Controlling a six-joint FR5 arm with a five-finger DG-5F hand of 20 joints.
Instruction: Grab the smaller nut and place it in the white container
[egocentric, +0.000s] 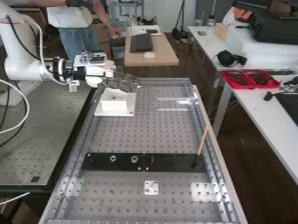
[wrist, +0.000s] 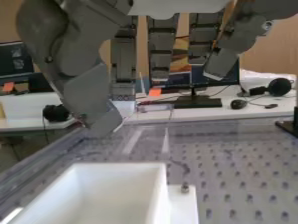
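Over the white container (egocentric: 115, 102), at the far left of the perforated bench, the hand (egocentric: 121, 82) is held above the container's far part. From the wrist, the hand (wrist: 96, 102) is seen above and beyond the white container (wrist: 164, 192), whose visible inner part shows no nut. Whether anything is held in the hand cannot be told. On the black bar stand the larger nut (egocentric: 113, 158) and, beside it, the bearing (egocentric: 134, 159).
A thin wooden stick (egocentric: 203, 137) leans up from the right part of the black bar (egocentric: 169, 162). Nearer the front lies a small white plate (egocentric: 151, 187). Metal rails (egocentric: 207, 145) edge the bench. A side table with red trays (egocentric: 249, 79) stands to the right.
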